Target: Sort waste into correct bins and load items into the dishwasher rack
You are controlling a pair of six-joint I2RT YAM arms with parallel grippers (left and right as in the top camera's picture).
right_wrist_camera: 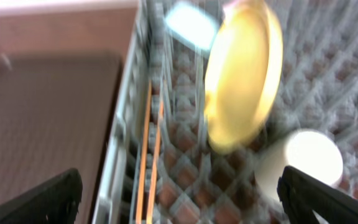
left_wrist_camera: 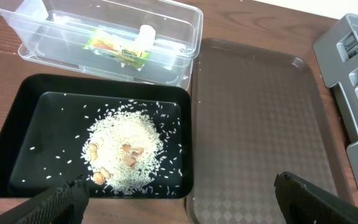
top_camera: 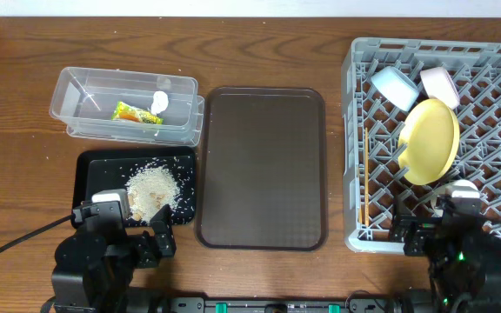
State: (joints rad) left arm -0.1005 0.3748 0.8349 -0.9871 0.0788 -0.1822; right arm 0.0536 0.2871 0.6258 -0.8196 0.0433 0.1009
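The clear tub holds the green-and-orange wrapper and the tissue wad. The black tray holds the rice scraps. The grey rack holds the upright yellow plate, the light-blue bowl, the white bowl, the cup and the chopsticks. My left gripper is open and empty, high over the black tray's near edge. My right gripper is open and empty above the rack's front, near the chopsticks and cup.
A large brown serving tray lies bare between the black tray and the rack. The clear tub sits behind the black tray. The right wrist view is blurred.
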